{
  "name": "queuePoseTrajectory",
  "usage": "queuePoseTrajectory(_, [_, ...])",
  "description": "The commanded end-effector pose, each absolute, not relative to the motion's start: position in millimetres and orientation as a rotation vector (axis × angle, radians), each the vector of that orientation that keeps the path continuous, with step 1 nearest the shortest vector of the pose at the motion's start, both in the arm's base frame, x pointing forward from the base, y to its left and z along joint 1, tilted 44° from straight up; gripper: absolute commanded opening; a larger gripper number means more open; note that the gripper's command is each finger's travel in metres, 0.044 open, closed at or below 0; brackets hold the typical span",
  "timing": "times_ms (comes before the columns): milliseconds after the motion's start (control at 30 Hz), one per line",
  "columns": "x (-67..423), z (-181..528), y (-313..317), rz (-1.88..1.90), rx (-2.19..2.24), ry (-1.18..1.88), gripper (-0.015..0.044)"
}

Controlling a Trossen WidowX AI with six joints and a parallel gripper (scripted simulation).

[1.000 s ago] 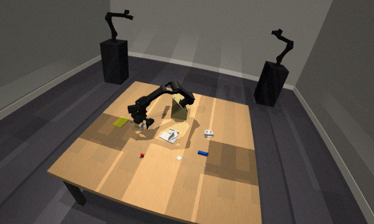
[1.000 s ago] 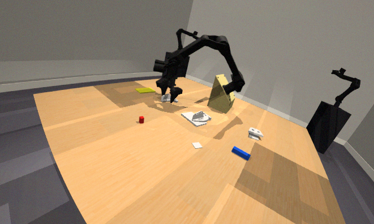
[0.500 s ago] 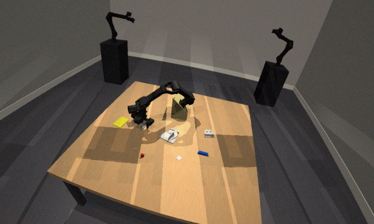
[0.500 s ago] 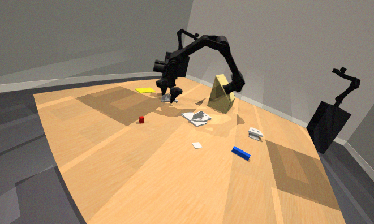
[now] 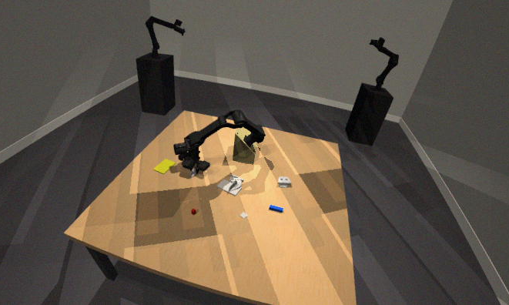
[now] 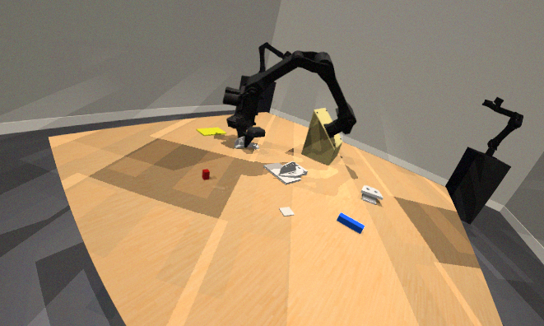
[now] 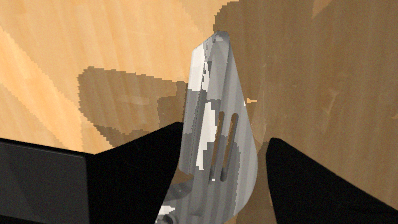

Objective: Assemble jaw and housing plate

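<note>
The loose grey-white jaw [image 5: 192,173] [image 6: 239,143] [image 7: 220,85] lies on the table, with two slots and a toothed end partly hidden by my left finger in the wrist view. My gripper [image 5: 195,169] [image 6: 246,142] [image 7: 225,139] is partly open around it. The left finger is against or very near the jaw; a narrow gap shows at the right finger. The white base [image 5: 224,186] [image 6: 285,178] carries the other jaw [image 5: 235,183] [image 6: 293,167]; its pins and teeth are too small to make out. The white housing plate [image 5: 284,179] [image 6: 371,191], with two holes, stands apart to the right.
A yellow-green wedge [image 5: 243,152] [image 6: 320,144] stands behind the base, by the arm. A yellow pad [image 5: 164,166] [image 6: 211,131] lies left of the gripper. A red block [image 5: 193,211] [image 6: 206,174], white tile [image 5: 243,215] [image 6: 286,211] and blue bar [image 5: 276,209] [image 6: 350,223] lie nearer the front.
</note>
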State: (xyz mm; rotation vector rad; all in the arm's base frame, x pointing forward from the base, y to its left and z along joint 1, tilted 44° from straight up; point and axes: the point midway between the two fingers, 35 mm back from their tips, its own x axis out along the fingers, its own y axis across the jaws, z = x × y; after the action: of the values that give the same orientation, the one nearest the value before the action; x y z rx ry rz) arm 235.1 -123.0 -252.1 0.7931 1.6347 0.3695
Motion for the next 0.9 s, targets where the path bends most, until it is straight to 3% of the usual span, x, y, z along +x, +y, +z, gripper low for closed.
queuePoseTrajectory(0, [235.1, -252.1, -123.0, 0.37, 0.793, 1.635, 0.0151])
queuePoseTrajectory(867, [238.6, -225.8, -149.1, 0.366, 0.796, 1.634, 0.0134])
